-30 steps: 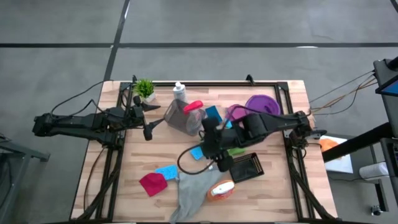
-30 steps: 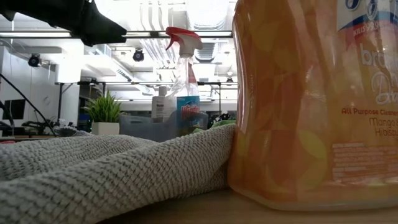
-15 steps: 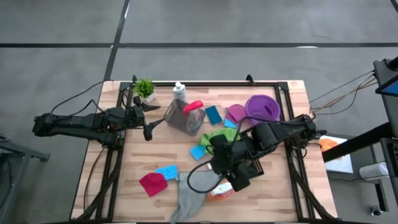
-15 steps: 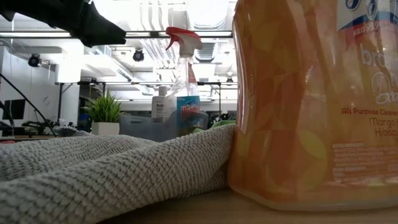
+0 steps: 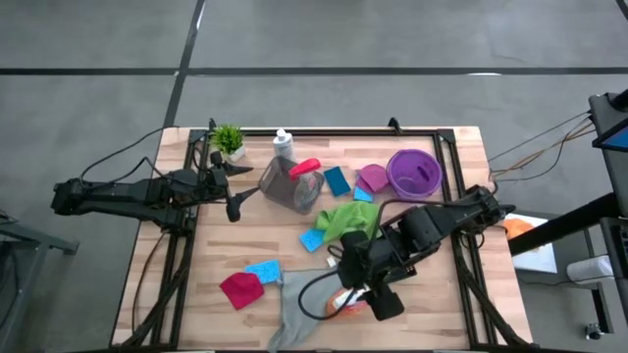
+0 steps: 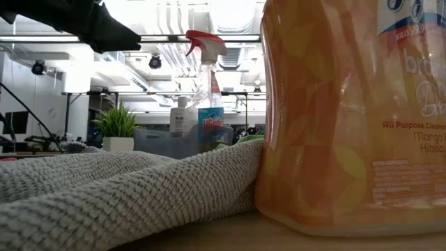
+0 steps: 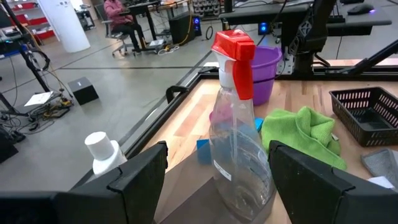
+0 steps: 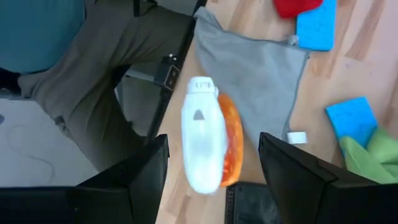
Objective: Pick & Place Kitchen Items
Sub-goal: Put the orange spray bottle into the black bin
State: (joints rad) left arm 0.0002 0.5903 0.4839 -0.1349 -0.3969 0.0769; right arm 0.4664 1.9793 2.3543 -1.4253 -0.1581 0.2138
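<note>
At the lower middle of the high view, the right gripper point(image 5: 355, 294) is hanging over the orange bottle point(image 5: 345, 300), which is standing upright at the near edge of the table point(image 5: 461, 294), on the edge of the grey cloth point(image 5: 299, 312). In the right wrist view the fingers point(image 8: 134, 183) are standing apart on both sides of the bottle point(image 8: 208, 140) and are not touching it, so this gripper is released and is holding nothing. To the left of the grey cloth, the magenta cloth point(image 5: 240, 289) is lying beside a blue sponge point(image 5: 263, 270). A little farther, in the middle of the frame, a second blue sponge point(image 5: 312, 239) is touching the green cloth point(image 5: 345, 221), and a black basket point(image 5: 397, 263) is partly hidden under the right arm. Farther again, the spray bottle point(image 5: 297, 181) is standing in a grey see-through bin, with a third sponge point(image 5: 338, 180) just beside it on the right. The left gripper point(image 5: 235, 204) is waiting at the left of the spray bottle, and its fingers point(image 7: 140, 171) are wide apart and empty in the left wrist view, with the spray bottle point(image 7: 239, 149) in front of them. At the upper part of the table, the white bottle point(image 5: 284, 144) is standing next to the plant point(image 5: 229, 140), and the purple bowl point(image 5: 414, 172) is standing at the upper right with a pink cloth point(image 5: 372, 178) touching its left side. In the low view the orange bottle point(image 6: 348, 111) is filling the right half of the frame and the grey cloth point(image 6: 118, 192) is pressing against it.
</note>
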